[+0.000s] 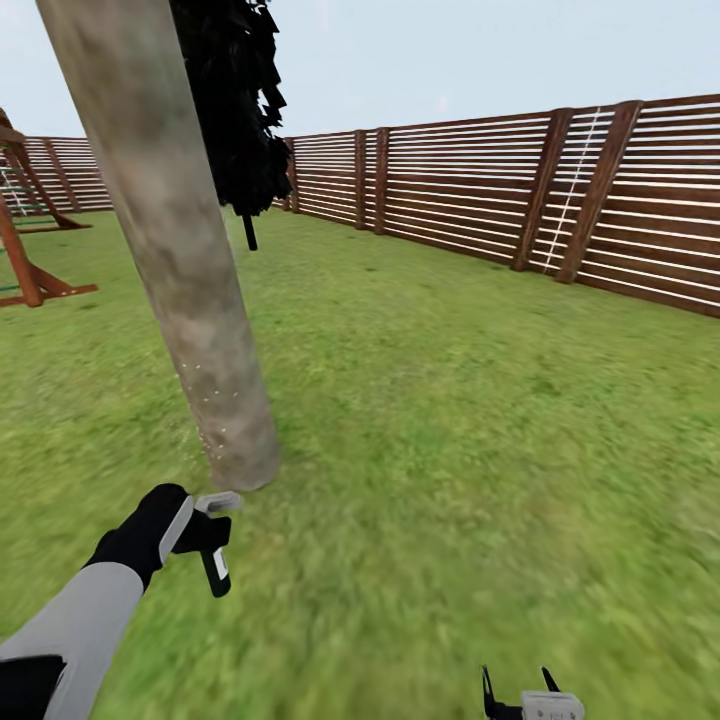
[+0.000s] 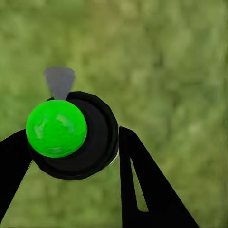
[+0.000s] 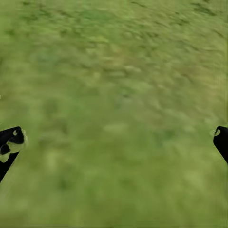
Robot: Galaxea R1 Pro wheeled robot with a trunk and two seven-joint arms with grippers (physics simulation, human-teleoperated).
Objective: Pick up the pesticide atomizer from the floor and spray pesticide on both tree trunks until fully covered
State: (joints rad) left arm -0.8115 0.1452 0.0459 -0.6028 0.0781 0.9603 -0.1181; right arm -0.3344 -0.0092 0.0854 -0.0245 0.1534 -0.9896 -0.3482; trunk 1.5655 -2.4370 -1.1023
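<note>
The left pincer point(image 1: 190, 525) is clamped on the spray bottle point(image 1: 214, 555), nozzle aimed at the trunk point(image 1: 175, 250) just ahead. Pale specks point(image 1: 205, 395) are seen low on it; most is judged uncovered. The right pincer point(image 1: 520, 700) is spread over the lawn point(image 1: 450, 420).

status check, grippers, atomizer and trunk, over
Left gripper shut on atomizer, nozzle toward tree trunk. Right gripper open, empty. Specks low on trunk. Nothing between.
</note>
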